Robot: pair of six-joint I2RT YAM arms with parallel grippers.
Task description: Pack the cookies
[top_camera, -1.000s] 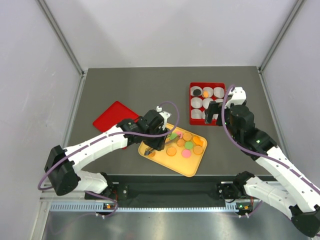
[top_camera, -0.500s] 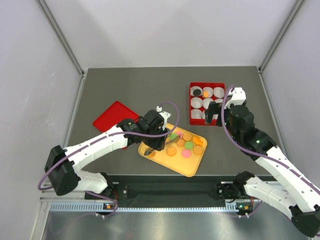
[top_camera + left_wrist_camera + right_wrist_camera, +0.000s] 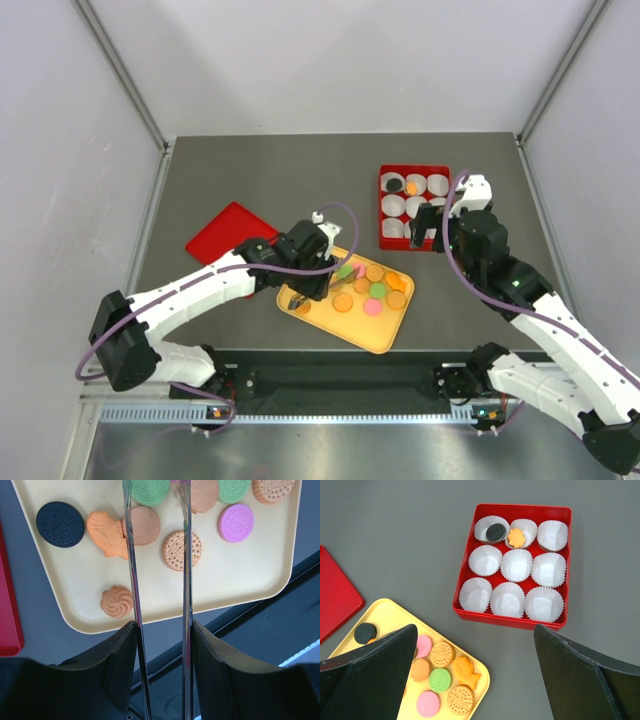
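Left gripper [image 3: 156, 487] hovering over yellow tray [image 3: 240, 580], blades half apart, holding nothing; cookies [image 3: 181, 550] lying just beneath blades. Right gripper [image 3: 475, 675] gaping wide, empty, farther off.

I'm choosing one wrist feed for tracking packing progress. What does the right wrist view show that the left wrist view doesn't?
Only right wrist: the red box of paper cups, a black cookie and an orange cookie already in two adjacent cups. Only left wrist: the left gripper, fingers apart above the yellow tray. Both: that tray of loose cookies, the red lid's edge.
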